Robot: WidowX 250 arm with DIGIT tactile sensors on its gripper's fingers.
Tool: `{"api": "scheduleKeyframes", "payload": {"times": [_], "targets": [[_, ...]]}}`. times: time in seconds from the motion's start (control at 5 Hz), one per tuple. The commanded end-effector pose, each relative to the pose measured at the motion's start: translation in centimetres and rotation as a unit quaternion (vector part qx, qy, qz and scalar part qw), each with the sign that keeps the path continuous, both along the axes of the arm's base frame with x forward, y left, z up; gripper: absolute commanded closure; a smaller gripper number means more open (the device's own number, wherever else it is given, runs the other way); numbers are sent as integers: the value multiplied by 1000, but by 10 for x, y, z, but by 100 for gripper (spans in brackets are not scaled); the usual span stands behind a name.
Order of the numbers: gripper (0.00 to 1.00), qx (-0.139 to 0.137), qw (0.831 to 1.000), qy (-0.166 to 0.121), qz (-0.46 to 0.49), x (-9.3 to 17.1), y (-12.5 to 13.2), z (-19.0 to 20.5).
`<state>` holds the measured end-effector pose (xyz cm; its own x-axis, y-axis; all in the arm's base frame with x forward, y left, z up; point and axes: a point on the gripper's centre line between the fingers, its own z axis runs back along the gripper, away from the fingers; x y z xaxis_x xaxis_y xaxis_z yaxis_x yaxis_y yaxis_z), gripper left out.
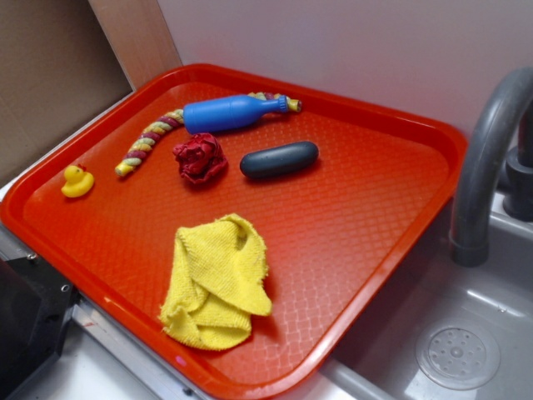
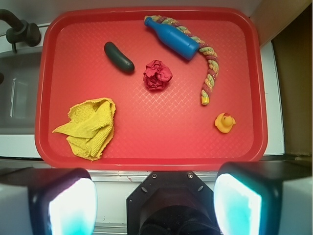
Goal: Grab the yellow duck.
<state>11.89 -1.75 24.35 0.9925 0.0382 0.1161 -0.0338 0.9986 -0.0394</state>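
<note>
Jaws spread, off tray (image 2: 151, 164).

Black pincer (image 2: 155, 205), glowing teal pads (image 2: 73, 208)

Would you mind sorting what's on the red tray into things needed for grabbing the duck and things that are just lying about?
Belongs to the job:
- yellow duck
- gripper, open, above the tray's near edge

Just lying about:
- yellow cloth
- blue bottle
- braided rope
- red crumpled ball
- dark oblong object
- red tray
</note>
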Motion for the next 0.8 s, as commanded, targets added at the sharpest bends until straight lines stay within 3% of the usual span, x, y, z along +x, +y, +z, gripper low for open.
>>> {"api": "scheduleKeyframes", "payload": {"times": [0.0,0.2,0.6], "targets": [[0,0,1000,0,0,0,0,0],[0,-18,995,19,96,20,31,-27],[0,-16,981,39,188,46,75,-73]]}}
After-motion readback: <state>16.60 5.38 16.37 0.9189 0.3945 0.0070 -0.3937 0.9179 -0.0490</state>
